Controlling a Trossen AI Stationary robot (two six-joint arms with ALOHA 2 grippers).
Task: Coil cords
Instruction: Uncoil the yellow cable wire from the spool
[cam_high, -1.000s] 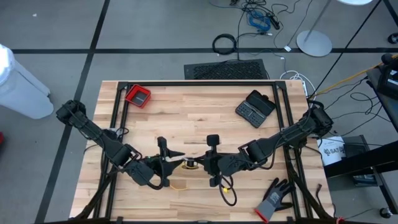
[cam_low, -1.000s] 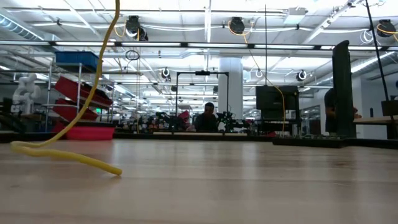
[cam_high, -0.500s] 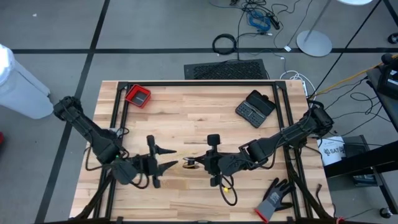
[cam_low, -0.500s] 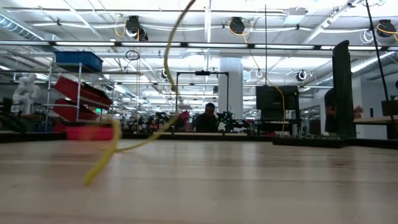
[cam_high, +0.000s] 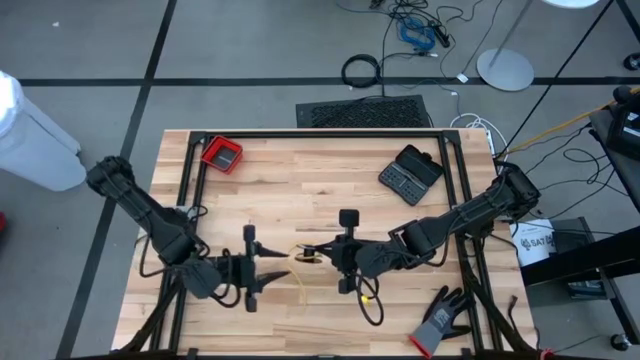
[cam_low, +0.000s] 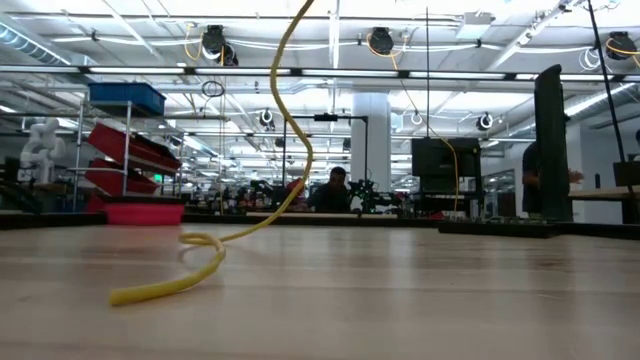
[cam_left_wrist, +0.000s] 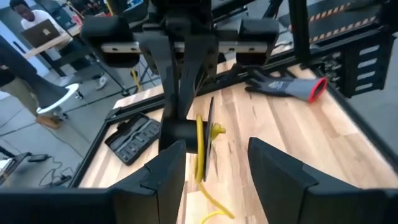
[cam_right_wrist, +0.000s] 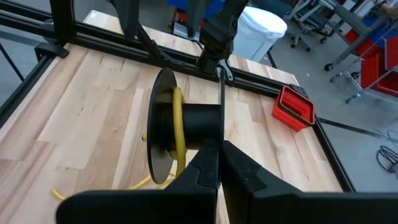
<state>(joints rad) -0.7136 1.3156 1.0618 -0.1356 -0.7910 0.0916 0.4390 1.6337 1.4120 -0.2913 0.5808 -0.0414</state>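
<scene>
A small black spool (cam_right_wrist: 186, 121) with the yellow cord (cam_right_wrist: 179, 124) wound on its hub hangs above the table's middle. My right gripper (cam_right_wrist: 217, 155) is shut on it. The cord's loose tail (cam_low: 290, 130) drops from the spool, and its end (cam_low: 150, 290) lies on the wood. My left gripper (cam_left_wrist: 217, 174) stands open just left of the spool (cam_left_wrist: 202, 143) and touches nothing. My right arm's own thin black cable hangs in a loop from my right gripper (cam_high: 322, 252). My right gripper pinches the spool's thin flange (cam_right_wrist: 222, 99) at its rim, on the side nearest the gripper, between its two shut fingers. The fingers come nearly level from the table's right. The spool is lifted clear, its axis about level, and the yellow tail hangs slack below it.
A grey-black glove with a red cuff (cam_high: 440, 320) lies at the near right. A black case (cam_high: 410, 174) sits at the far right and a red tray (cam_high: 221, 154) at the far left. A black frame (cam_high: 320, 133) rims the table.
My left gripper has drawn back from the spool toward the table's left edge. The yellow cord's hanging tail has swung across and settled again, its end lying on the wood in a new place. The spool stays held in the air.
</scene>
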